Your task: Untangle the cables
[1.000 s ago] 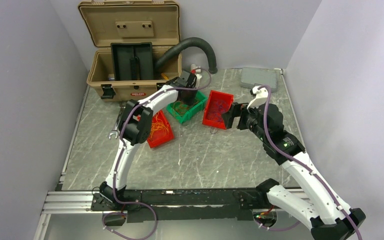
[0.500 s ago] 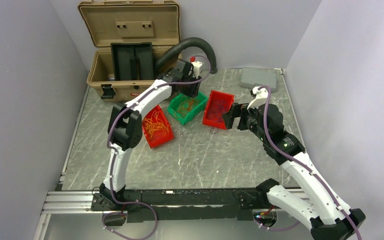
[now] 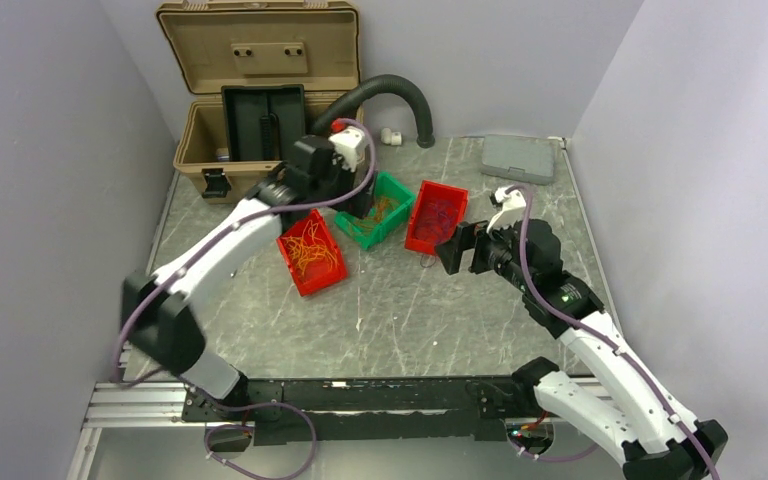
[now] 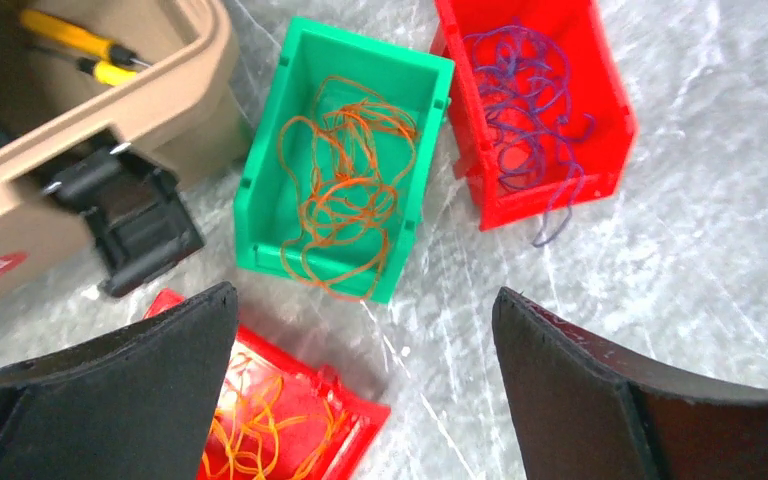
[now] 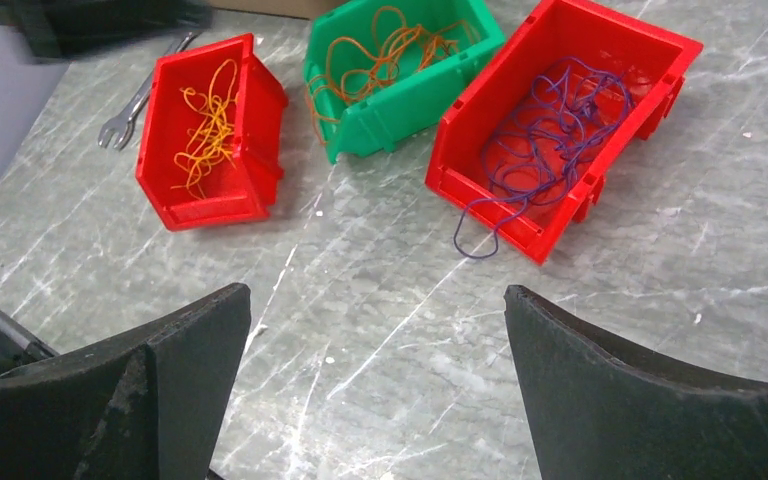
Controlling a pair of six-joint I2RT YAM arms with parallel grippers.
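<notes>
From above, the left gripper (image 3: 360,205) hangs over the green bin (image 3: 368,238) at mid-frame. The right gripper (image 3: 453,250) sits just right of a red bin (image 3: 422,240). A second red bin (image 3: 320,285) lies lower left, with a toolbox (image 3: 260,50) and hose (image 3: 390,85) along the top.

Left wrist view: the fingers (image 4: 130,390) are spread wide with nothing between them. Orange cables (image 4: 345,190) fill the green bin, purple cables (image 4: 525,90) the red one at upper right.

Right wrist view: the fingers (image 5: 640,400) are spread and empty. A purple loop (image 5: 480,235) spills onto the table (image 5: 380,250). Yellow cables (image 5: 205,130) lie upper left, a wrench (image 5: 130,110) beside their bin.
</notes>
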